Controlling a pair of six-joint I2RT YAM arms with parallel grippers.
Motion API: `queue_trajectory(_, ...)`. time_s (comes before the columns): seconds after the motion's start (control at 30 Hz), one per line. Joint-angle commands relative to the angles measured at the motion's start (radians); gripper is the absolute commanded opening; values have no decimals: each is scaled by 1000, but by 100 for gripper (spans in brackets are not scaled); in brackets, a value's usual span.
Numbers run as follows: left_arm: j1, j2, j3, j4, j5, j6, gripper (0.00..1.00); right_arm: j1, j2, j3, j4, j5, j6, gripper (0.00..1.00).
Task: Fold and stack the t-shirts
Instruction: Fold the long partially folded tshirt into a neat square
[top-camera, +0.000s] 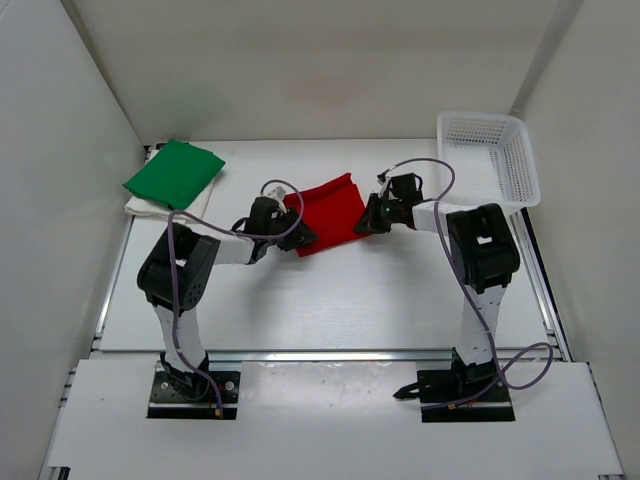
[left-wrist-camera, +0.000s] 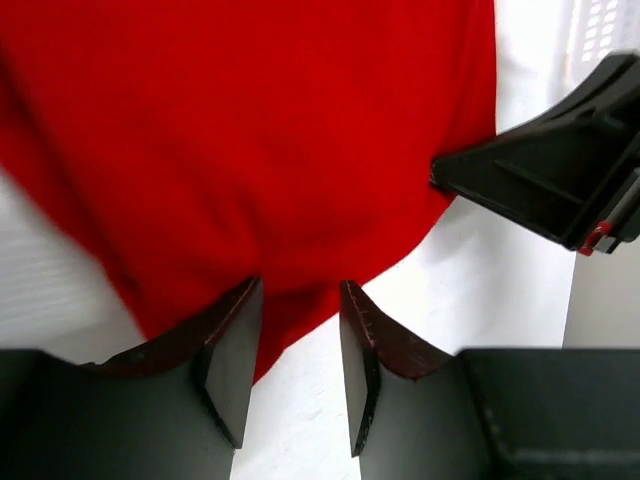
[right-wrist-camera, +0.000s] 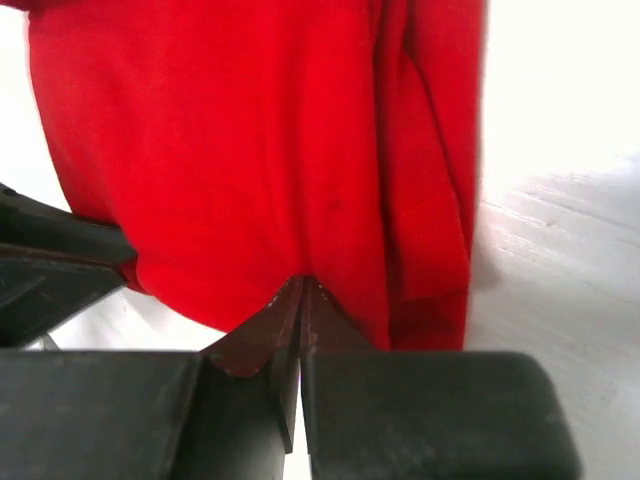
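Open table (top-camera: 330, 300) in front of red shirt (top-camera: 330, 208); basket (top-camera: 500, 165) blocks far right, green shirt (top-camera: 175, 172) far left.

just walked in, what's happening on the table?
Both arms are at the red shirt mid-table. The right gripper is shut on one edge; the left gripper is open around the opposite edge. The green shirt lies folded on the white shirt, far left.
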Motion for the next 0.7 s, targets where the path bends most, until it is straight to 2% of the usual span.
queue_trajectory(0.0, 29, -27, -116, 25, -31, 4, 47, -2, -56, -125, 128, 23, 40, 0)
queue_trajectory(0.2, 24, -196, -345, 106, -4, -34, 44, 13, -271, -471, 278, 37, 105, 0)
queue_trajectory(0.3, -26, -309, -397, 111, -27, -42, 44, 15, -392, -533, 291, 36, 107, 0)
queue_trajectory(0.37, -49, -381, -379, 62, -37, -32, 42, 22, -440, -509, 239, 39, 87, 0)
queue_trajectory(0.5, -65, -429, -292, 16, -63, -11, 44, 35, -477, -396, 177, 59, 48, 0)
queue_trajectory(0.57, -43, -393, -210, -7, -68, 11, 44, 41, -443, -348, 194, 36, 35, 0)
queue_trajectory(0.67, -3, -286, -100, -29, -67, 23, 44, 28, -307, -253, 216, -21, 45, 0)
